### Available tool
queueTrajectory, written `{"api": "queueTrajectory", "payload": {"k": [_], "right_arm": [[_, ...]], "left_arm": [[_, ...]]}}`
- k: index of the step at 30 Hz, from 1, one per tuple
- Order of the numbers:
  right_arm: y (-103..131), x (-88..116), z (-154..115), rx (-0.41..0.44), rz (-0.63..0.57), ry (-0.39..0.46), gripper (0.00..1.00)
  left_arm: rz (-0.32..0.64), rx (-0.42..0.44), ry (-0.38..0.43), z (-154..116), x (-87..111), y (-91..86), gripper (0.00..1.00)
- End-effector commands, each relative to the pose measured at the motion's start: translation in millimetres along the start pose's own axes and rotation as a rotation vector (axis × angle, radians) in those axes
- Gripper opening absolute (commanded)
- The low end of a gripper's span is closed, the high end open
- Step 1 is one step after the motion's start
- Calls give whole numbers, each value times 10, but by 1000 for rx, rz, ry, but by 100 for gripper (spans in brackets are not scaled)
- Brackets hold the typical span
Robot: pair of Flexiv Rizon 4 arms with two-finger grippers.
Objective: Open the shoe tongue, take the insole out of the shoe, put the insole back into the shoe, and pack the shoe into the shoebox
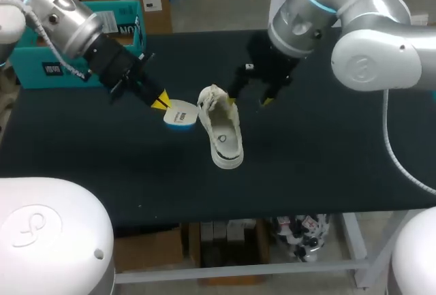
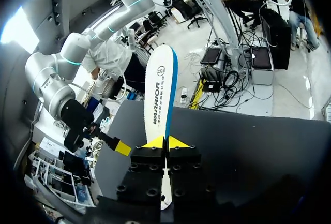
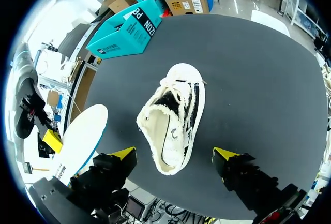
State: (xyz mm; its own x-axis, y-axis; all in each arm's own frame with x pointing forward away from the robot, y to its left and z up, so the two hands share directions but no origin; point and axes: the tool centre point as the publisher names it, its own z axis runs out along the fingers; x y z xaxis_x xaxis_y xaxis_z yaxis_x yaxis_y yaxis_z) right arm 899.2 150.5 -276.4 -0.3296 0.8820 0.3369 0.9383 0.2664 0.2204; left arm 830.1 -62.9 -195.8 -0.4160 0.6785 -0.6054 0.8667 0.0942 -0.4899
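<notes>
The left pincer (image 2: 165,142) pinches the white, blue-edged insole (image 2: 160,94) by one end. The right pincer (image 3: 176,154) stands spread wide over the white shoe (image 3: 173,115), not gripping it.

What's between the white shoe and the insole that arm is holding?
Only bare black table: the head and right wrist views show an empty gap between the shoe and the insole pinched in the left end effector.

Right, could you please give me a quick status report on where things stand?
Left tool shut on insole, out of the shoe. Right tool open over the shoe. Shoebox at edge of table, nothing between insole and shoe.
</notes>
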Motion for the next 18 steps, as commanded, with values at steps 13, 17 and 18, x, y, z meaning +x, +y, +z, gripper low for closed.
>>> {"api": "queueTrajectory", "payload": {"k": [13,17,18], "right_arm": [[-59,-110,-114,205,675,42,100],[-59,-110,-114,205,675,42,100],[-59,-110,-114,205,675,42,100]], "left_arm": [[113,135,37,349,-98,177,0],[148,150,34,384,-97,161,0],[153,149,32,395,-96,154,0]]}}
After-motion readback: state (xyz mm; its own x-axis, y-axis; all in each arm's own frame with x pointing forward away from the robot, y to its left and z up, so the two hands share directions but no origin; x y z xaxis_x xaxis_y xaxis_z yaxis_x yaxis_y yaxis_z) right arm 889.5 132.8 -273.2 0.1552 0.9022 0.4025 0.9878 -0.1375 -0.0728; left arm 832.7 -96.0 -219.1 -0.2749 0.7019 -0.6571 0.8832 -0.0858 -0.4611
